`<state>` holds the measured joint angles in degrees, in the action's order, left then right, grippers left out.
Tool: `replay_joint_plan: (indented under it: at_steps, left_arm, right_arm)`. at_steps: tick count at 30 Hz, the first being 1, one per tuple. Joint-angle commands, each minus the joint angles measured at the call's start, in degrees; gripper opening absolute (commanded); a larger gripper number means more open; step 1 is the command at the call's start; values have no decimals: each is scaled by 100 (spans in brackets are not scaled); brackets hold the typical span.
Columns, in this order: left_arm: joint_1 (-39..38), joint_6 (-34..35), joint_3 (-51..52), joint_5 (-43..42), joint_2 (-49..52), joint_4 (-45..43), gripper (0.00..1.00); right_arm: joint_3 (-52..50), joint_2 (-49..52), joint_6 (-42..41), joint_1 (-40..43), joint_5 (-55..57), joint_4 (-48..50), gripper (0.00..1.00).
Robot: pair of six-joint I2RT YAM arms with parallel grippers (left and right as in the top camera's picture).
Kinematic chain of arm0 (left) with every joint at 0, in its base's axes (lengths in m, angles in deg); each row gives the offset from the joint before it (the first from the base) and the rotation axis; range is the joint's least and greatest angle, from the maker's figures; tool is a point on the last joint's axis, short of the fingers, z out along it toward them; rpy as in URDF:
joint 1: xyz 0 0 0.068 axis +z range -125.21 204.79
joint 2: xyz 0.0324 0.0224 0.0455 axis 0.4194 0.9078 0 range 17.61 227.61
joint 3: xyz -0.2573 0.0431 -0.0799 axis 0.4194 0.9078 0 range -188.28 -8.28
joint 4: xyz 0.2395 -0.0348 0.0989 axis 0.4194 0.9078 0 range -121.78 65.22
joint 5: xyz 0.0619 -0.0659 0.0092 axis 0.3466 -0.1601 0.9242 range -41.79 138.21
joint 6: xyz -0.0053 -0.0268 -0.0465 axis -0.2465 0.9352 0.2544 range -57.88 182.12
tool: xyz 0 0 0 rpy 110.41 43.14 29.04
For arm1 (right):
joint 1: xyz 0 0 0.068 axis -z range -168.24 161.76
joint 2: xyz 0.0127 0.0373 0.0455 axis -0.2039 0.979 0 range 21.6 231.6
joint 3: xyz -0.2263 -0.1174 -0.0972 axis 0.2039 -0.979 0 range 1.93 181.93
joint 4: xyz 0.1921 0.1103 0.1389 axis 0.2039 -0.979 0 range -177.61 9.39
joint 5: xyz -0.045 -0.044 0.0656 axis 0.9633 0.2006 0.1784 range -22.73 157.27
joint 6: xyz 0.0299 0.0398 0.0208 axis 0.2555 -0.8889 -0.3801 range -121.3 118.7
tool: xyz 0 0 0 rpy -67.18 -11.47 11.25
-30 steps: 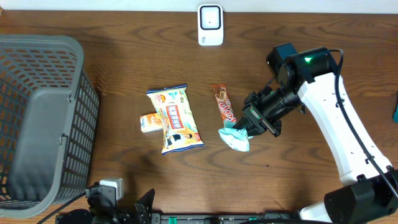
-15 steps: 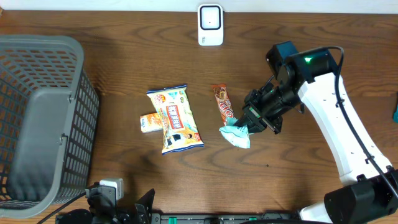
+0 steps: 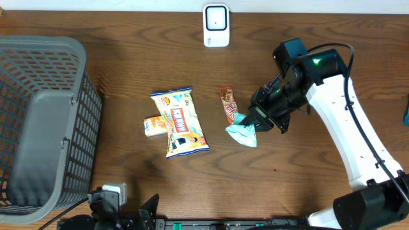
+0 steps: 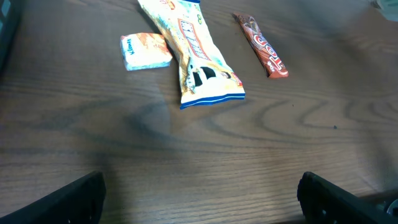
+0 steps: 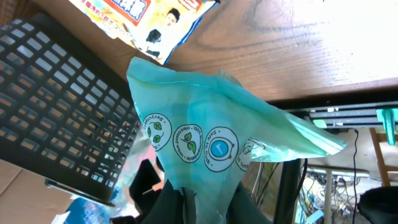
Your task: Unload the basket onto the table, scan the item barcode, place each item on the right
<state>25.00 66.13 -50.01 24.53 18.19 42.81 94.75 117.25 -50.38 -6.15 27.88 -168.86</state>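
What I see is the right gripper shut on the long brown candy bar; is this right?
No. The right gripper is shut on the crumpled teal plastic packet, not the candy bar. The long brown candy bar lies ungripped on the wooden table beside it. The overhead view shows this.

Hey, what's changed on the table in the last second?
The right gripper, shut on the teal packet, carried it slightly toward the scanner at the table's far edge. Nothing was picked up or released. The left gripper, snack bag, small orange pack, chocolate bar and basket stayed put.
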Motion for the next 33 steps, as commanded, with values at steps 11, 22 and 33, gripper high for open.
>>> replay_joint_plan:
  at_steps: [11, 22, 33]
  left_arm:
    - [-24, -98, -26, -7, -42, 0, 98]
    - [-24, -96, -26, -7, -42, 0, 98]
    - [-24, -98, -26, -7, -42, 0, 98]
  right_arm:
    - [7, -39, -85, 33, 236, 177, 2]
    - [7, -39, 859, -44, 138, -197, 1]
    - [0, -42, 1445, -37, -2771, -909, 1]
